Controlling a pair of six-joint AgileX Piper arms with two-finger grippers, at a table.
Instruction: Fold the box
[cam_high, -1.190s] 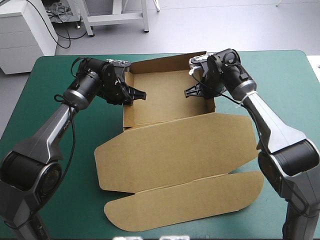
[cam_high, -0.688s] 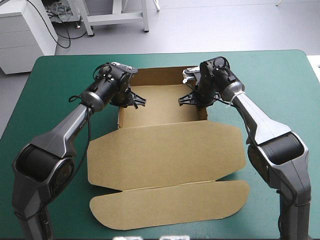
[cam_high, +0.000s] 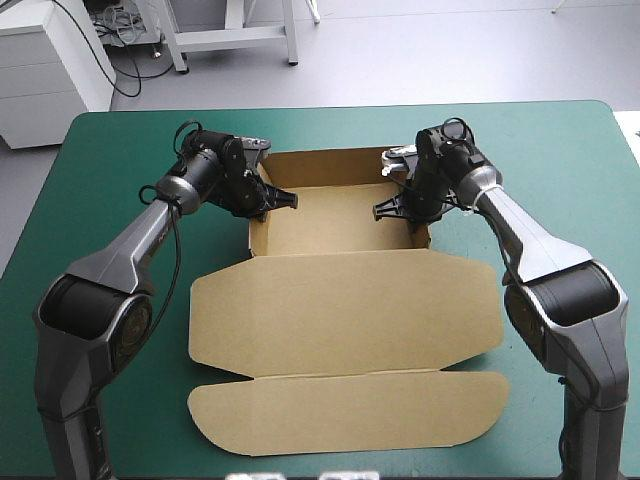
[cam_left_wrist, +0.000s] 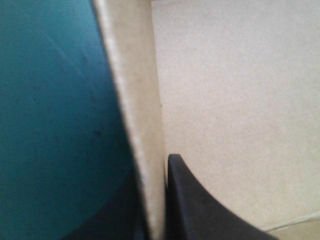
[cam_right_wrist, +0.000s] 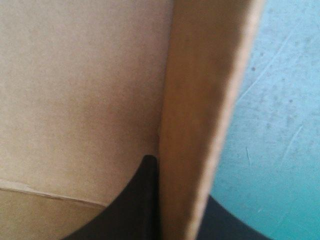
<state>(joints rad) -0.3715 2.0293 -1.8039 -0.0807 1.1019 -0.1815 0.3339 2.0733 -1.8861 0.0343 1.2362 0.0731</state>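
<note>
Lid (cam_high: 340, 300): brown board lying flat on the teal-green worktop (cam_high: 90, 200), nearest the robot, with its outer flap unfolded.
Box (cam_high: 335, 215): an open tray at the worktop's far middle, walls raised.
Left tool (cam_high: 268, 203): pinching the tray's left wall, one black finger (cam_left_wrist: 200, 200) inside, apparently to hold the wall upright.
Right tool (cam_high: 398, 210): clamped likewise on the right wall, likely steadying the tray for tucking.

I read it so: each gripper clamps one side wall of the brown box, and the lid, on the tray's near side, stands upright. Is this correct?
Not fully. The lid lies flat on the teal-green cover, not upright; the high view shows it. The left gripper and right gripper do each clamp one side wall of the box.
</note>
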